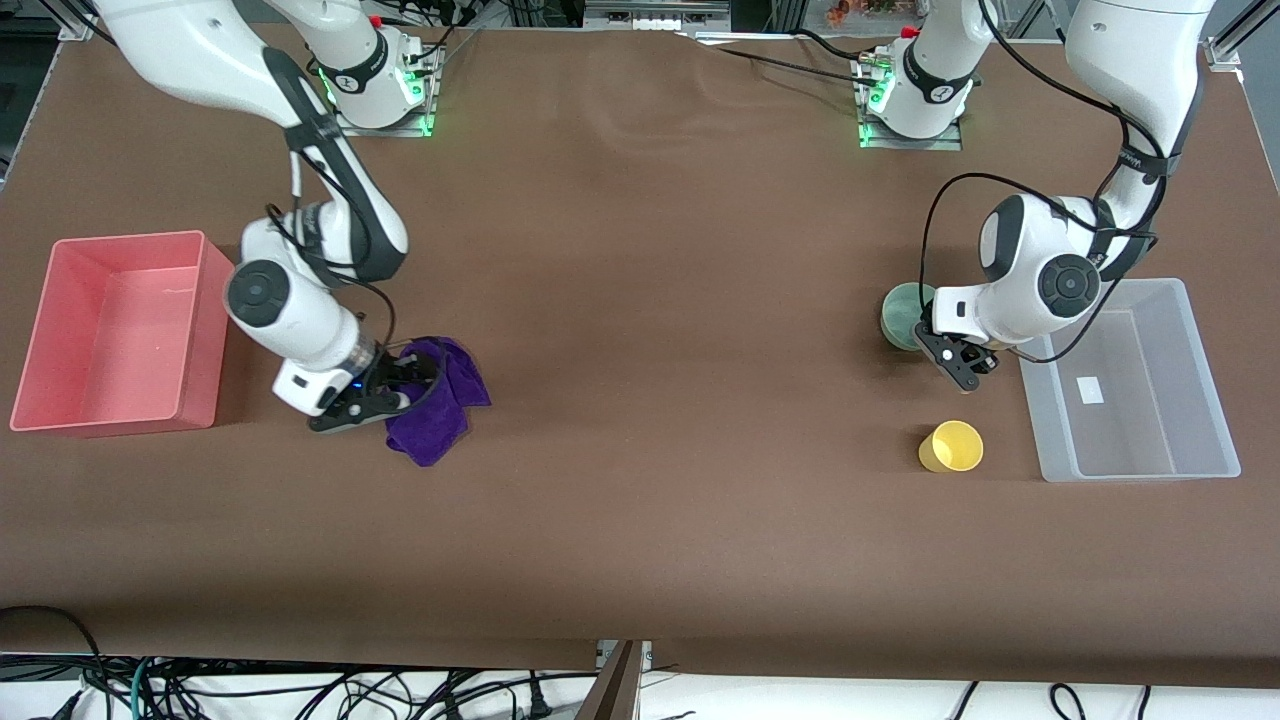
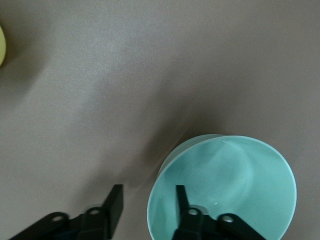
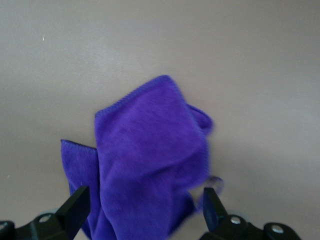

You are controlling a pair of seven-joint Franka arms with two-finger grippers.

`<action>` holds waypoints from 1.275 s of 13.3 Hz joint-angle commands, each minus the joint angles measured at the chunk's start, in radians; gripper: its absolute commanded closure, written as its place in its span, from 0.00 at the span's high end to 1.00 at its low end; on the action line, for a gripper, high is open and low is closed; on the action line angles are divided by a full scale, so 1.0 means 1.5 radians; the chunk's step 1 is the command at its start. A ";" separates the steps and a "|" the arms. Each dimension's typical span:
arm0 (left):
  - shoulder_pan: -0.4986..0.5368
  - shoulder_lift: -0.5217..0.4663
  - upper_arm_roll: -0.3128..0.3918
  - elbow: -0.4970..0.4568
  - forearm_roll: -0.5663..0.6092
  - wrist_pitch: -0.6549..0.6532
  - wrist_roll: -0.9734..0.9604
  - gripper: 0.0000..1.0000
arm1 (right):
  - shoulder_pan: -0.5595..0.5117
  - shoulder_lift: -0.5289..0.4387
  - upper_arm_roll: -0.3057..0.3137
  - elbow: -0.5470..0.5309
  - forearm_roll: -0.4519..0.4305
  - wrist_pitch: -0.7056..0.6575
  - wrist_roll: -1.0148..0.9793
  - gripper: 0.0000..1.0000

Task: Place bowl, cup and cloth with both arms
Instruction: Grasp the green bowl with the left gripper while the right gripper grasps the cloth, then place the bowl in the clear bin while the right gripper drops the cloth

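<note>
The purple cloth (image 1: 440, 400) lies bunched on the brown table near the pink bin. My right gripper (image 1: 403, 388) is open and low over the cloth's edge, with a finger on either side of the folds (image 3: 150, 160); in the right wrist view the gripper (image 3: 145, 205) has not closed on it. The mint-green bowl (image 1: 903, 315) stands upright beside the clear bin. My left gripper (image 1: 958, 365) is open and straddles the bowl's rim: one finger (image 2: 181, 200) is inside the bowl (image 2: 240, 180), the other outside. The yellow cup (image 1: 952, 446) stands nearer to the front camera than the bowl, untouched.
An empty pink bin (image 1: 60, 330) stands at the right arm's end of the table. An empty clear plastic bin (image 1: 1200, 400) stands at the left arm's end, beside the bowl and cup. The cup's edge shows in the left wrist view (image 2: 1, 45).
</note>
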 commanded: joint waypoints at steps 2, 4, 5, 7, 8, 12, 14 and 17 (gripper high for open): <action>-0.004 -0.013 0.004 -0.005 -0.004 0.003 0.031 0.00 | 0.010 0.048 -0.001 0.010 0.007 0.023 -0.005 1.00; 0.003 -0.048 0.004 0.004 -0.004 -0.014 0.070 0.00 | 0.010 0.054 -0.001 0.012 -0.006 0.014 -0.014 1.00; 0.007 -0.068 0.004 0.012 -0.004 -0.036 0.079 0.00 | 0.009 0.057 -0.001 0.011 -0.013 0.010 -0.043 0.99; 0.024 -0.100 0.005 0.059 -0.004 -0.120 0.081 0.00 | 0.010 0.057 -0.001 0.012 -0.012 0.010 -0.053 0.43; 0.027 -0.102 0.013 0.108 -0.002 -0.187 0.083 0.00 | 0.010 0.055 -0.001 0.012 -0.010 0.010 -0.051 0.22; 0.042 -0.093 0.101 0.219 0.067 -0.260 0.259 0.00 | -0.003 0.008 -0.012 0.103 -0.008 -0.162 -0.057 0.00; 0.056 -0.062 0.146 0.240 0.066 -0.252 0.333 0.00 | -0.012 -0.025 -0.047 0.209 -0.015 -0.363 -0.070 0.00; 0.087 0.000 0.175 0.246 0.065 -0.141 0.377 0.00 | -0.021 -0.042 -0.155 0.335 -0.028 -0.603 -0.223 0.00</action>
